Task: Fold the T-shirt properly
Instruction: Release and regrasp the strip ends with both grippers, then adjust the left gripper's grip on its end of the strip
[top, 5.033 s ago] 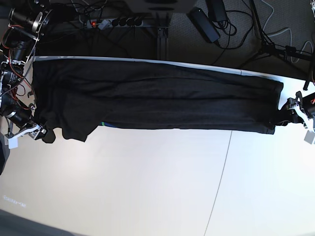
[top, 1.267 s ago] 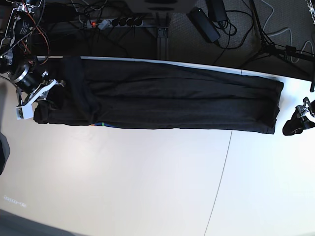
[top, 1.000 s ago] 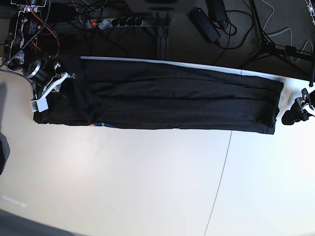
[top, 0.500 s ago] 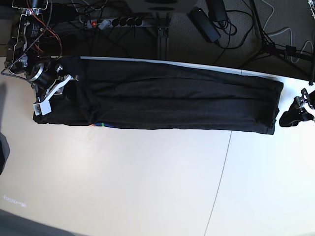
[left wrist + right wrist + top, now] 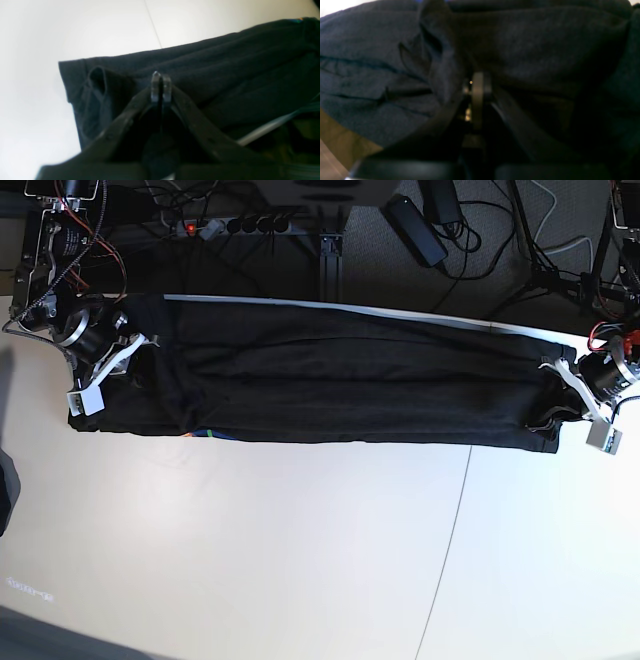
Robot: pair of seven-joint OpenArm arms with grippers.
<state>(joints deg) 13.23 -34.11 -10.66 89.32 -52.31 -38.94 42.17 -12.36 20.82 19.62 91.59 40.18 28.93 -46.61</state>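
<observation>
The black T-shirt (image 5: 350,380) lies as a long folded strip along the far side of the white table (image 5: 300,560). A bit of rainbow print (image 5: 205,433) peeks out at its near edge. My right gripper (image 5: 108,365) rests on the strip's left end. In the right wrist view its tips (image 5: 477,85) are shut, with bunched cloth (image 5: 382,75) gathered at them. My left gripper (image 5: 560,405) is over the strip's right end. In the left wrist view its tips (image 5: 161,86) are shut over the cloth (image 5: 225,75); no cloth shows between them.
A thin seam line (image 5: 455,520) runs down the tabletop. Behind the table's far edge are a power strip (image 5: 240,225), a power brick (image 5: 415,225), cables and a stand leg (image 5: 330,260). The shirt's far edge lies along the table's far edge.
My left gripper has moved from beside the shirt's right end onto it. My right gripper moved up from the near left corner onto the left end, and the hanging sleeve now lies folded in.
</observation>
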